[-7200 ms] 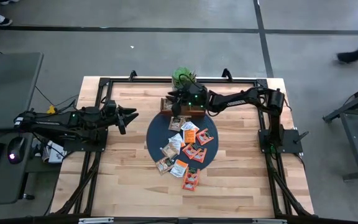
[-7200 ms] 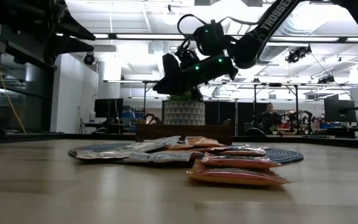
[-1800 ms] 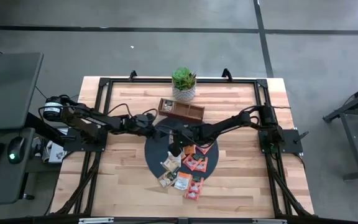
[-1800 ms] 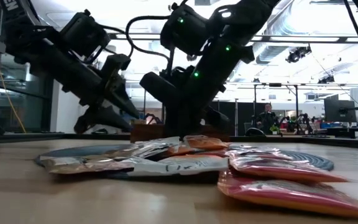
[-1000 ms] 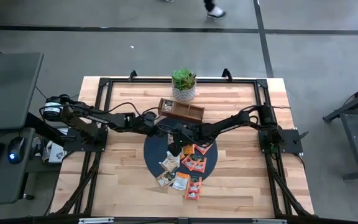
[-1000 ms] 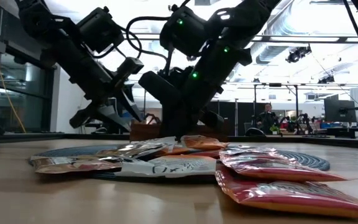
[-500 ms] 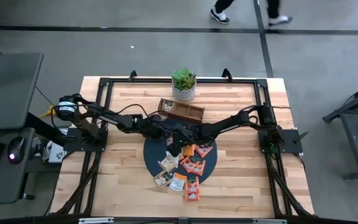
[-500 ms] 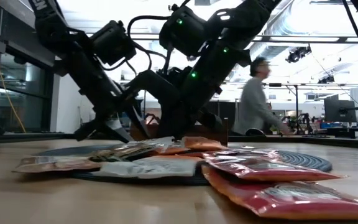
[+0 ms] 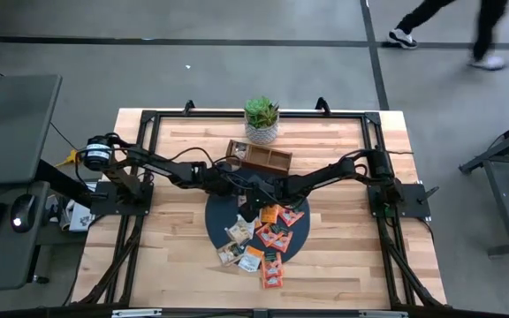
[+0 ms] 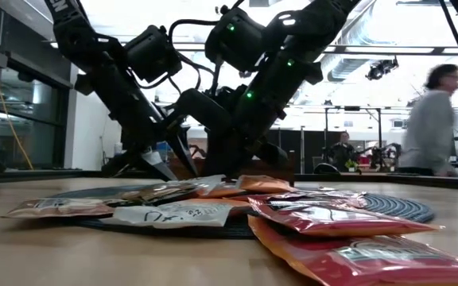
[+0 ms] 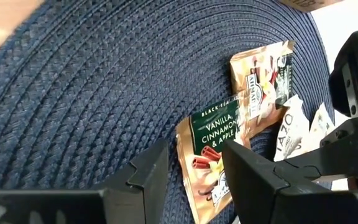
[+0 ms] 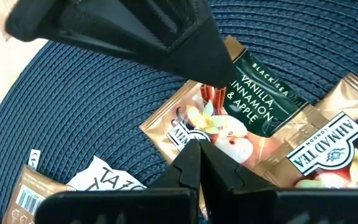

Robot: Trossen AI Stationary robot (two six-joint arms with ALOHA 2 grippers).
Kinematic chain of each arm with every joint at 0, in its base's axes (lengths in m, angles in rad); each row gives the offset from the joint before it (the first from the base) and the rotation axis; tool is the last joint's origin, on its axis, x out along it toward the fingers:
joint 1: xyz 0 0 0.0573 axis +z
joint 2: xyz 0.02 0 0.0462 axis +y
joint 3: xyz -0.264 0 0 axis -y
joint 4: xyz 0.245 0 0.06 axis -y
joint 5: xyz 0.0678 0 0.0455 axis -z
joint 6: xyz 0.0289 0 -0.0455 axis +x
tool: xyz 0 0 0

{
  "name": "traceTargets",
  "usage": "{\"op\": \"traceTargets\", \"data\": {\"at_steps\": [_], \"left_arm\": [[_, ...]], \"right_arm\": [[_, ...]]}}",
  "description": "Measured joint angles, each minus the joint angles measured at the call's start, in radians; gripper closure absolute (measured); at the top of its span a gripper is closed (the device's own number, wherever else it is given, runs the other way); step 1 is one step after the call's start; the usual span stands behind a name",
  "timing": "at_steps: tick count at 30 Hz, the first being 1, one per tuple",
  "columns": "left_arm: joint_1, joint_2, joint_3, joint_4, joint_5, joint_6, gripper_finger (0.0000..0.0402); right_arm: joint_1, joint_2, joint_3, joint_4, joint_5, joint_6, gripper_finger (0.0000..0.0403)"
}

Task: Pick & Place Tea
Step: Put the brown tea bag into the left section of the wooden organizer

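A large workshop with a grey floor surrounds a pale wooden table (image 9: 175, 256), and a person walks past beyond its far edge. Near the table's centre lies a dark round woven mat (image 9: 221, 216), and a cluster of tea sachets (image 9: 263, 238), orange-red, tan and white, covers the half of the mat nearer the right and front edges, a few spilling over its rim toward the front edge. A brown wooden compartment tray (image 9: 260, 157) sits just beyond the mat toward the far edge, beside a small potted plant (image 9: 260, 117). One pale sachet can be made out in the tray from above, but most of the sorting appears to be left. Both arms reach in to meet over the far part of the mat. The left gripper (image 11: 194, 163) hangs low with its fingers partly spread on either side of a tan vanilla, cinnamon and apple sachet (image 11: 213, 155), not yet gripping it. The right gripper (image 12: 199, 157) is fully closed, its tips pressed down at the same sachet's edge, seemingly steadying or lifting it.
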Motion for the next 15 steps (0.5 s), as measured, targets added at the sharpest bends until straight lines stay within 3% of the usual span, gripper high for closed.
{"op": "traceTargets", "data": {"at_steps": [7,15], "left_arm": [[0.0,0.0,0.0,0.005,0.003,0.0,0.0255],[0.0,0.0,0.0,0.006,0.011,0.001,0.0307]], "right_arm": [[0.0,0.0,0.0,0.004,-0.002,-0.011,0.0403],[-0.001,0.0,-0.001,0.015,-0.011,-0.039,0.0403]]}}
